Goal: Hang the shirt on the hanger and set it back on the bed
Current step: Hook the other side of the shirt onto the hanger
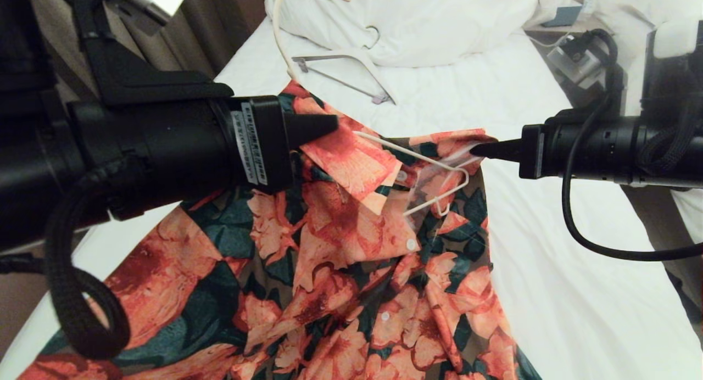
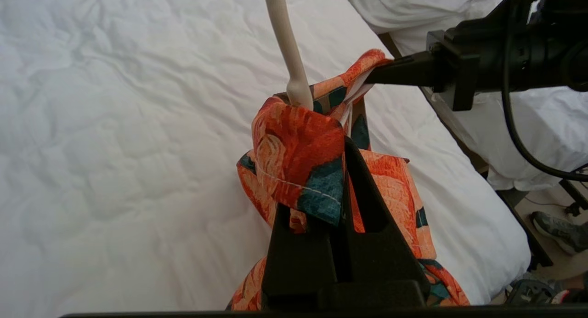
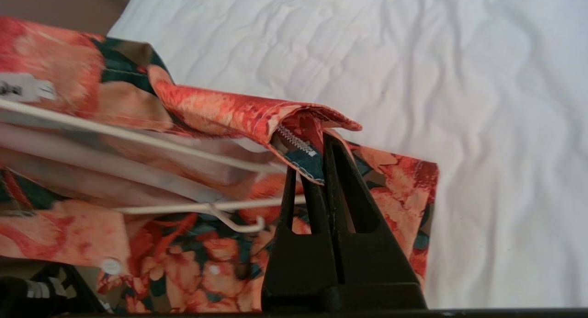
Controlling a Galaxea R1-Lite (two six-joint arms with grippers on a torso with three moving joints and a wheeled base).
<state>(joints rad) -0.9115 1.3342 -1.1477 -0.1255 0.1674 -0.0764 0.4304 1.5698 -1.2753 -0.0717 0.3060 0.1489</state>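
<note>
The shirt (image 1: 340, 248) lies on the bed (image 1: 549, 270), the hanger (image 1: 434, 168) inside its collar; the pillow (image 1: 428, 17) lies far behind.

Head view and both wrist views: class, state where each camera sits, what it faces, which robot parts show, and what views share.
Head view: on the head, looking down at the white-sheeted bed; both arms show.
Left wrist view: behind the left gripper, shut on the orange-flowered button-up shirt.
Right wrist view: behind the right gripper, shut on the shirt.
Shared: shirt, thin cream-white wire hanger, bed.
</note>
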